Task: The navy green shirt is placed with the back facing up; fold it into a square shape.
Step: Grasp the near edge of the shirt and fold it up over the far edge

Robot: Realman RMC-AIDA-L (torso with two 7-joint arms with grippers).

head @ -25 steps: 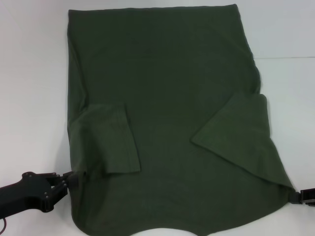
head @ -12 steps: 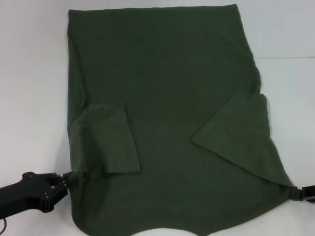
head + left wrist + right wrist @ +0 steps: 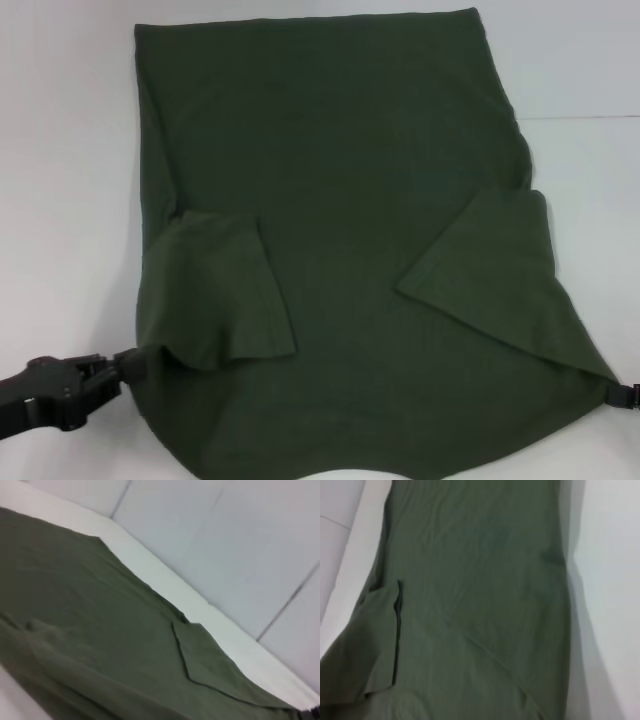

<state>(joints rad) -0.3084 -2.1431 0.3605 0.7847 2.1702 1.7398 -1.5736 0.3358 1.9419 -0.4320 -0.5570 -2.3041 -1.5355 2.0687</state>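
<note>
Our left gripper sits low at the near left of the table, its tips pinched on the shirt at the shoulder corner, where the cloth bunches up slightly against them. Our right gripper is at the near right edge of the head view, pressed against the opposite shoulder corner; so little of it shows that we cannot tell how its fingers stand, though the cloth draws to a point there as if gripped.

The shirt lies spread flat across the middle of the table, plain side up, hem at the far end and collar toward us. Both sleeves, the left sleeve and the right sleeve, are already turned inward onto the body, so the outline is roughly a long rectangle. We judge the side folds done. What is left is the lengthwise fold, carrying the near end over toward the hem to shorten the rectangle into a square.
</note>
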